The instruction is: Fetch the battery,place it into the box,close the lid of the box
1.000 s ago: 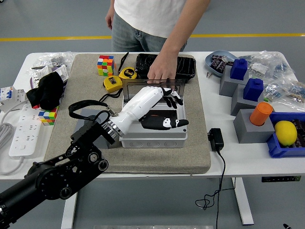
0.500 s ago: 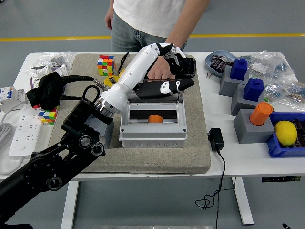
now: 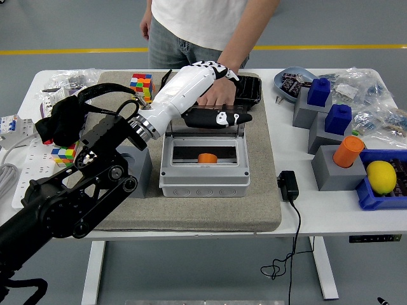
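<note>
My left hand (image 3: 219,95), fingers loosely spread and empty, hovers by the lid (image 3: 210,119); battery (image 3: 207,158) boxed (I judge); next, push it shut.

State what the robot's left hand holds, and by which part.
The left hand holds nothing; its spread fingers reach over the box's raised lid, beside a person's hand steadying it.

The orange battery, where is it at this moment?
In the head view the orange battery lies inside the open grey box, mid-table on the mat, below the left hand at the raised lid.
</note>
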